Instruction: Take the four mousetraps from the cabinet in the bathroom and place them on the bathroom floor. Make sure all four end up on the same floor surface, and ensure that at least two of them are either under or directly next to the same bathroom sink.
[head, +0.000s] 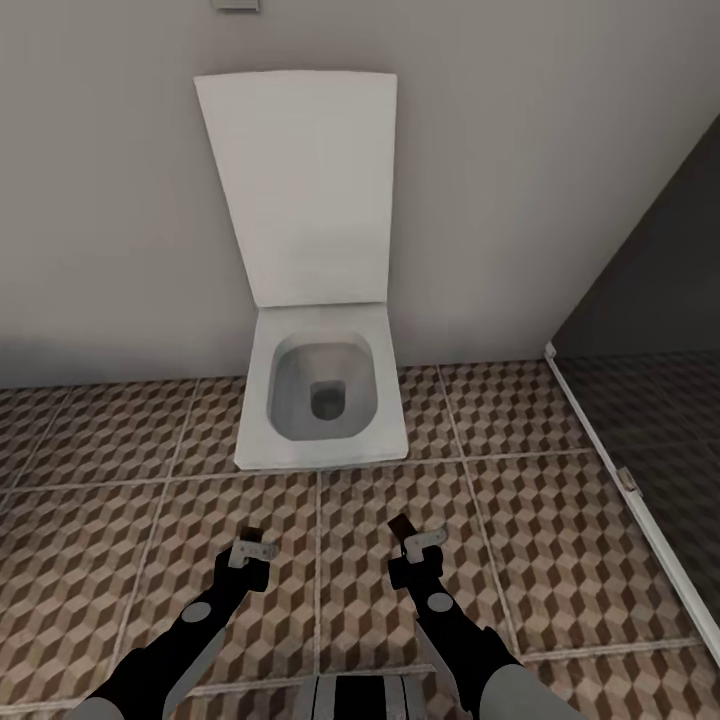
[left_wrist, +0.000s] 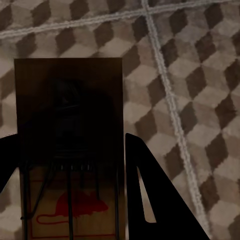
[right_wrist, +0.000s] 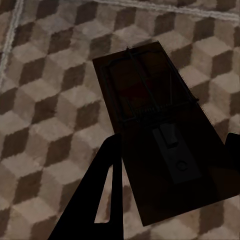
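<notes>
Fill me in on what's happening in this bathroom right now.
The robot faces an open toilet against the wall, standing on the patterned bathroom floor. Each gripper holds a mousetrap above the tiles: the left gripper is shut on one mousetrap, the right gripper on another. Neither trap has been set down yet. A dark glass partition stands on the right.

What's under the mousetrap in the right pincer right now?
Under the mousetrap held in the right pincer lies the cube-patterned bathroom floor, with a pale grout line nearby. The tile patch straight beneath the board is covered, so anything lying there cannot be seen.
</notes>
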